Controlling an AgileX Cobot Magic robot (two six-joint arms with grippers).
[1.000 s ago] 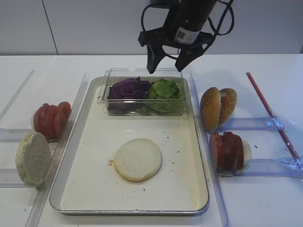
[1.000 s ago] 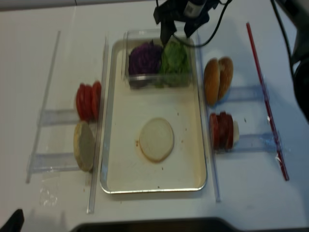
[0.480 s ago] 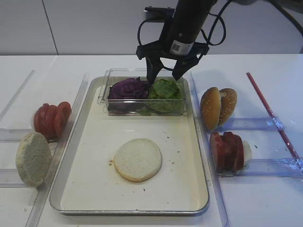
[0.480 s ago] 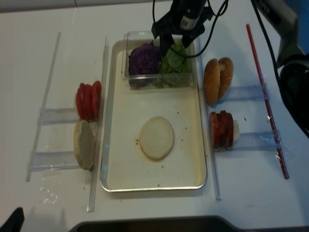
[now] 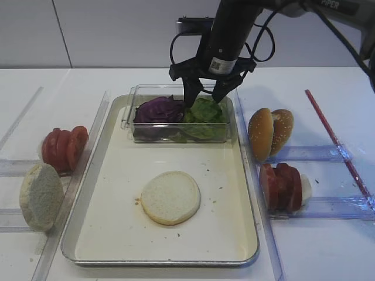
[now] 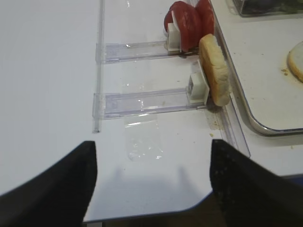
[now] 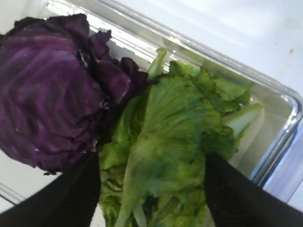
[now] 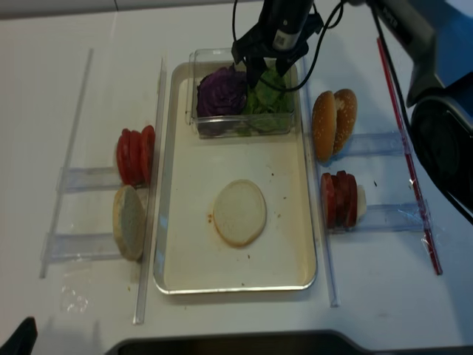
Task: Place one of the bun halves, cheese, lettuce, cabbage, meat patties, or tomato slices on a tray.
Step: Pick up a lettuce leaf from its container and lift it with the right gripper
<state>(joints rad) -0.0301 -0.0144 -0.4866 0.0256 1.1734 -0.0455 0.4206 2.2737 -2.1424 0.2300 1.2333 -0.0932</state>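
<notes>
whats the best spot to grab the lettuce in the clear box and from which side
Grip the lettuce across its raised ruffled middle, coming straight down from above, probably best. It lies loosely heaped in the clear plastic box, whose walls block any sideways approach, and the cabbage crowds one side. The right gripper already hangs above it, jaws open astride the leaf.

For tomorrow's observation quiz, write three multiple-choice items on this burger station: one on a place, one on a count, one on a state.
1. Where does the lettuce lie?
A. in the clear plastic box
B. on the left rack
C. on the table

2. How many bun halves lie flat on the tray?
A. none
B. one
C. three

3. How are the right tool's fingers?
A. shut on cabbage
B. apart, either side of the lettuce
C. holding a tomato slice

Key: A, it sits beside the purple cabbage; B, a single pale bun half; C is wrong, B: the wrist view shows both fingers flanking the leaf.
</notes>
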